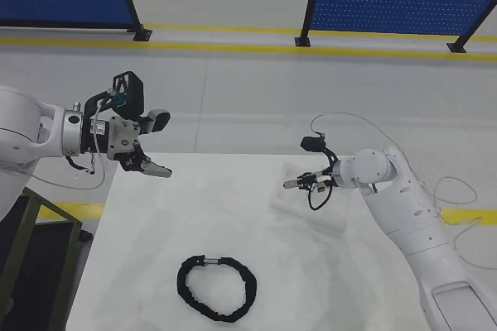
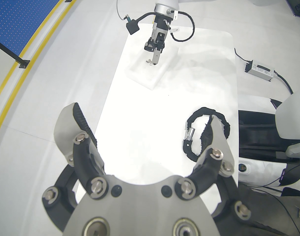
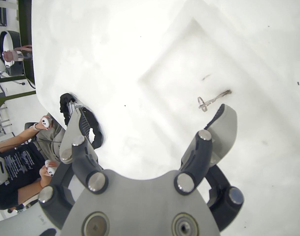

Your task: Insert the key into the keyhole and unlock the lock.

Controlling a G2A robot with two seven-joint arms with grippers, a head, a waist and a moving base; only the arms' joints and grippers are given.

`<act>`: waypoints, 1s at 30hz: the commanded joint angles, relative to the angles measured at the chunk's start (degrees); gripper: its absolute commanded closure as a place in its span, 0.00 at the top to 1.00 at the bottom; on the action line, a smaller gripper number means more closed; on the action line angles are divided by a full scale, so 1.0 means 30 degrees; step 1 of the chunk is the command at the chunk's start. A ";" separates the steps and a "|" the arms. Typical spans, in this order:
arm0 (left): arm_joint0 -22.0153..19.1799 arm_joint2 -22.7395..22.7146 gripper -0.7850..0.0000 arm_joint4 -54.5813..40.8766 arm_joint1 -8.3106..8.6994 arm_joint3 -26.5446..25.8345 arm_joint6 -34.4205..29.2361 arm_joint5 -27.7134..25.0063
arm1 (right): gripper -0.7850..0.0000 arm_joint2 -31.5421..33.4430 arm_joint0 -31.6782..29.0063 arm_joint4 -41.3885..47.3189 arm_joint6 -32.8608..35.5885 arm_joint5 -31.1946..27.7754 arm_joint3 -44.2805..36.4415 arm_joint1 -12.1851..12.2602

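Observation:
A black fabric-covered chain lock (image 1: pixel 217 287) lies in a loop near the table's front edge, its metal cylinder (image 2: pixel 190 133) facing the far side. The small silver key (image 3: pixel 209 100) lies flat in a shallow white tray (image 1: pixel 323 217) at the right of the table. My right gripper (image 1: pixel 294 184) hangs open well above the tray and the key. My left gripper (image 1: pixel 153 165) is open and holds nothing, raised above the table's far left corner. The lock (image 2: pixel 189 148) sits partly behind one left finger (image 2: pixel 217 133).
The white table (image 1: pixel 166 273) ends close to the lock at the front. A dark metal frame (image 1: pixel 33 248) stands beside its left edge. Blue barrier panels (image 1: pixel 398 15) stand on the floor far behind.

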 commanded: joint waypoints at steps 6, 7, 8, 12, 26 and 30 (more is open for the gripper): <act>0.0000 0.0000 1.00 0.0000 0.0000 0.0000 0.0000 0.0000 | 1.00 -0.0015 -0.0237 -0.0397 -0.1253 0.1561 -0.0030 -0.0030; 0.0000 0.0000 1.00 0.0000 0.0000 0.0000 0.0000 0.0000 | 1.00 -0.0015 -0.0237 -0.0397 -0.1253 0.1561 -0.0030 -0.0030; 0.0000 0.0000 1.00 0.0000 0.0000 0.0000 0.0000 0.0000 | 1.00 -0.0015 -0.0237 -0.0397 -0.1253 0.1561 -0.0030 -0.0030; 0.0000 0.0000 1.00 0.0000 0.0000 0.0000 0.0000 0.0000 | 1.00 -0.0015 -0.0237 -0.0397 -0.1253 0.1561 -0.0030 -0.0030; 0.0000 0.0000 1.00 0.0000 0.0000 0.0000 0.0000 0.0000 | 1.00 -0.0312 -0.0373 -0.1262 -0.1685 0.2775 -0.0021 -0.0057; 0.0000 0.0000 1.00 0.0000 0.0000 0.0000 0.0000 0.0000 | 1.00 -0.0850 -0.0697 -0.2547 -0.2166 0.4393 -0.0947 -0.0109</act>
